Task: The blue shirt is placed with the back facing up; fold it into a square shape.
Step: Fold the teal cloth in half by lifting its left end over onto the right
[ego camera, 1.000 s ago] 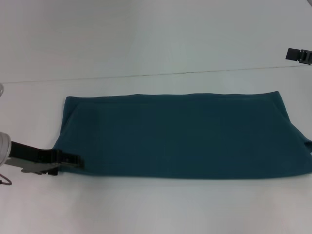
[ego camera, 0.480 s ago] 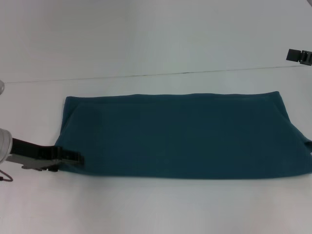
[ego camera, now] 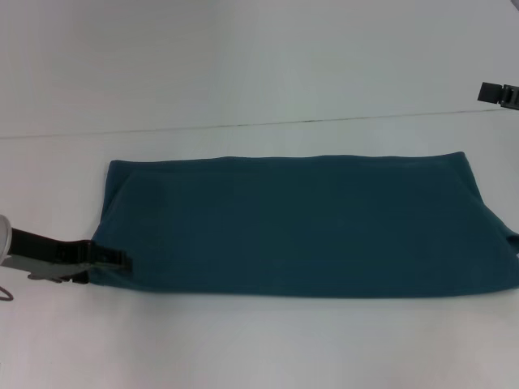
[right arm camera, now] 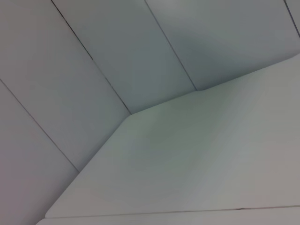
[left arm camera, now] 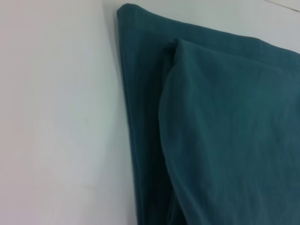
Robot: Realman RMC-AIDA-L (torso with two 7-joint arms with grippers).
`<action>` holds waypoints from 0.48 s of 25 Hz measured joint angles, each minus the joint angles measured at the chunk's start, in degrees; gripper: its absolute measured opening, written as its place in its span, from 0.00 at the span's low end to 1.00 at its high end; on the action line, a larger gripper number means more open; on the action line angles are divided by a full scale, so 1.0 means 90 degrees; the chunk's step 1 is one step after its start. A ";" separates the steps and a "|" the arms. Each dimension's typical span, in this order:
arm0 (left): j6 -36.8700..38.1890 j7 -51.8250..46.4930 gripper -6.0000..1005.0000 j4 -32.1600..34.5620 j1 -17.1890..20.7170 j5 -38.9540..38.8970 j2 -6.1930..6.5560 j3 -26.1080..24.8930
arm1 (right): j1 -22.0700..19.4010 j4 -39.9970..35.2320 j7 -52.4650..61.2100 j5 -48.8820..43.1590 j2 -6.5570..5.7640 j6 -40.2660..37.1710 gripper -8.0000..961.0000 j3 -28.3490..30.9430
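Observation:
The blue shirt (ego camera: 308,227) lies flat on the white table, folded into a long teal band running left to right, plain side up. My left gripper (ego camera: 122,261) sits low at the shirt's near left corner, its tip over the cloth edge. The left wrist view shows the far left corner of the blue shirt (left arm camera: 225,131), with a folded layer lying on top of another. My right gripper (ego camera: 491,91) hangs parked high at the far right, well away from the cloth.
The white table (ego camera: 259,340) extends in front of and behind the shirt. Its back edge (ego camera: 243,125) meets a pale wall. The shirt's right end reaches the right border of the head view. In the right wrist view, only the table top (right arm camera: 211,159) and wall panels show.
My left gripper has drawn back slightly to the left along the shirt's near left corner. The shirt and the right arm have not moved.

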 joint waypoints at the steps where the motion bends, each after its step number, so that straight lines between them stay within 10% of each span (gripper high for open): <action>1: 0.0011 0.0000 0.87 0.0001 0.0003 0.0000 0.0000 0.0003 | 0.0000 0.0002 0.0000 0.0000 0.0000 0.0004 0.95 0.0000; 12: 0.0046 0.0000 0.87 0.0006 0.0037 0.0000 -0.0003 0.0025 | -0.0004 0.0003 -0.0010 0.0000 -0.0006 0.0008 0.95 0.0000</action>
